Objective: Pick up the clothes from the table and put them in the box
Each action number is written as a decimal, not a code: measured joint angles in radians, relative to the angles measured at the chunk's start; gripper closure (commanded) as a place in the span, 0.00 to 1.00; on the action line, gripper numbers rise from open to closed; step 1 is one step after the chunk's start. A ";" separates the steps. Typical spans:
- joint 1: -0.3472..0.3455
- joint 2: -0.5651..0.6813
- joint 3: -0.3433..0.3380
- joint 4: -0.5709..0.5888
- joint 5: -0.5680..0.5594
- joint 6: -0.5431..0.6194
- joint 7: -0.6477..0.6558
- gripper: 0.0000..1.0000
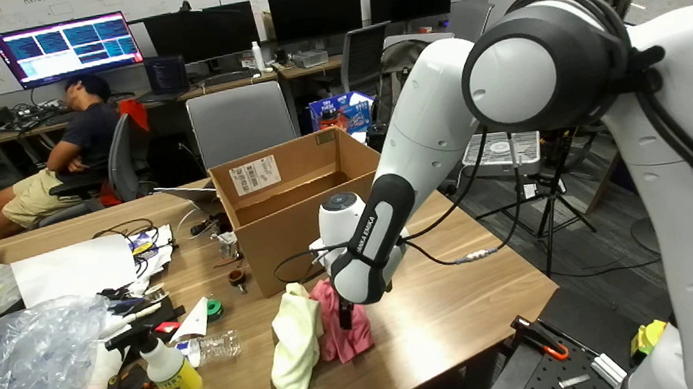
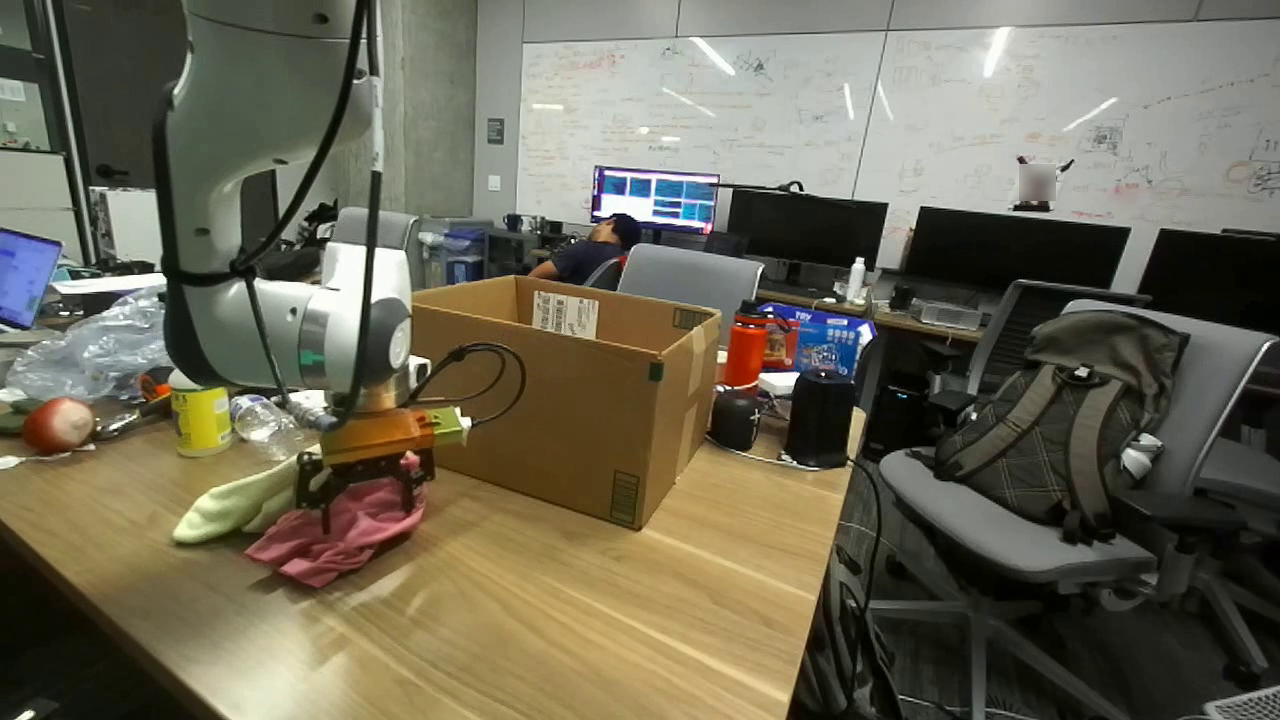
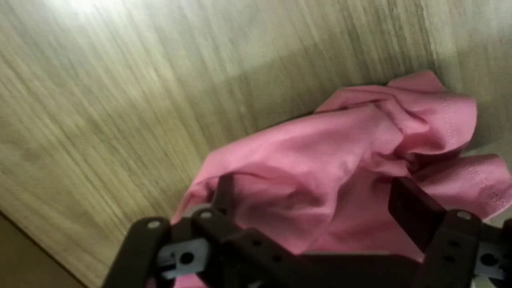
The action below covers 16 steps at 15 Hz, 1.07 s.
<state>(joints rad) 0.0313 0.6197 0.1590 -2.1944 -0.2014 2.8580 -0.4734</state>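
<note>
Fingers are standing apart over the pink cloth.
In both exterior views, it is lying on the surface, yellow cloth at its left, the cardboard box standing on the far side.

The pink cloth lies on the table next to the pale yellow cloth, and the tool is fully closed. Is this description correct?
Not quite: the tool is open, its fingers apart, as the wrist view shows. The pink cloth does lie on the table next to the pale yellow cloth.
</note>
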 measured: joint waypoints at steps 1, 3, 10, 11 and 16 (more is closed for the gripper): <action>0.002 0.009 -0.002 0.002 -0.008 0.000 0.003 0.00; 0.009 0.022 -0.007 0.002 -0.022 0.001 0.010 0.00; 0.026 0.034 -0.028 0.004 -0.057 0.002 0.027 0.00; 0.027 0.035 -0.032 0.004 -0.059 0.002 0.029 0.00; 0.027 0.044 -0.050 0.008 -0.064 0.002 0.036 0.51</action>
<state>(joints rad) 0.0587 0.6638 0.1090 -2.1862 -0.2655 2.8600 -0.4373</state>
